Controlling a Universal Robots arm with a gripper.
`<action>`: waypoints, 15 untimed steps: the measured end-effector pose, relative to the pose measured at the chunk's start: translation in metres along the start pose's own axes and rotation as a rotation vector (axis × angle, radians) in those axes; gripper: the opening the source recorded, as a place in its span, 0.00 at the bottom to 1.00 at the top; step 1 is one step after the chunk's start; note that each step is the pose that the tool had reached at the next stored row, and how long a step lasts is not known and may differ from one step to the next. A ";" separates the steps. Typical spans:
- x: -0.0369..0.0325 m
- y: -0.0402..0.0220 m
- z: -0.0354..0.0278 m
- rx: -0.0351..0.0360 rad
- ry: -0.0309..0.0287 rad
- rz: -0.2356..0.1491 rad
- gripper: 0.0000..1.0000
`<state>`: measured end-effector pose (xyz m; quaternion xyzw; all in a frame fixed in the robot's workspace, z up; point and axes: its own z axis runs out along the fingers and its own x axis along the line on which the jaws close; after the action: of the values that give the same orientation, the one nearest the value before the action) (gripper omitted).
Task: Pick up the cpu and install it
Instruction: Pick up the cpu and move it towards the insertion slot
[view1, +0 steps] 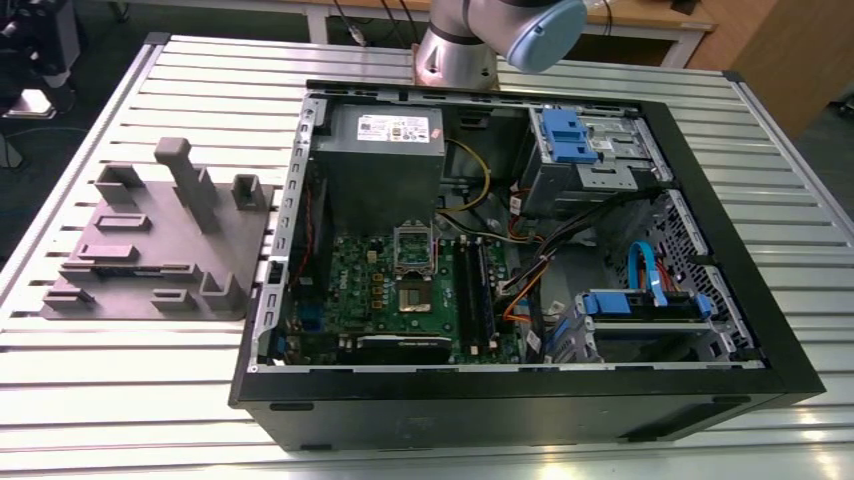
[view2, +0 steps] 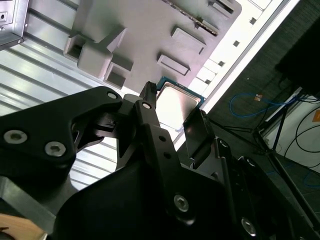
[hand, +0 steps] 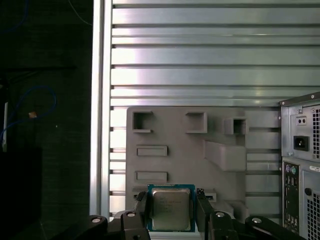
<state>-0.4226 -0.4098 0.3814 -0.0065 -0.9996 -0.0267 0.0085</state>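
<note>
cpu (hand: 171, 208) is clamped between the two black fingers (hand: 202, 210), one on each opposite edge, held flat and up off everything, not seated in the board; in both wrist views the grey tray sits behind it. Chip is a small flat square: dull silvery metal lid with rounded corners and a thin blue-green rim, same in the second wrist view (view2: 177, 102). The fingers (view2: 150, 115) are matte black bars with bolt heads, narrowing to flat tips. Tray (hand: 175, 130) is a matte grey moulded slab with square pockets, shallow rectangular recesses and raised blocks; in the exterior view (view1: 160, 235) a few posts stand up from it. It lies on the bench (hand: 200, 50), ribbed aluminium slats with a bright sheen. Just beside the tray, on the exterior view's right, is the black tower case (view1: 534, 410), on its side with the panel off: green motherboard (view1: 360, 300) with a shiny rectangular socket frame (view1: 414, 245), grey metal box with white label (view1: 384, 140), blue plastic drive brackets (view1: 567, 130), loose coloured cables. Arm (view1: 494, 40), silver with a pale blue cap, shows at the far edge of the case
</note>
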 end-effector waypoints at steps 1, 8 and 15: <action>-0.0004 0.0000 0.0000 0.0000 -0.0001 0.000 0.47; -0.0015 0.0000 0.0000 0.0000 0.0000 0.000 0.47; -0.0035 0.0000 -0.0001 0.0000 0.0000 0.000 0.47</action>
<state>-0.4191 -0.4099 0.3814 -0.0064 -0.9996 -0.0267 0.0085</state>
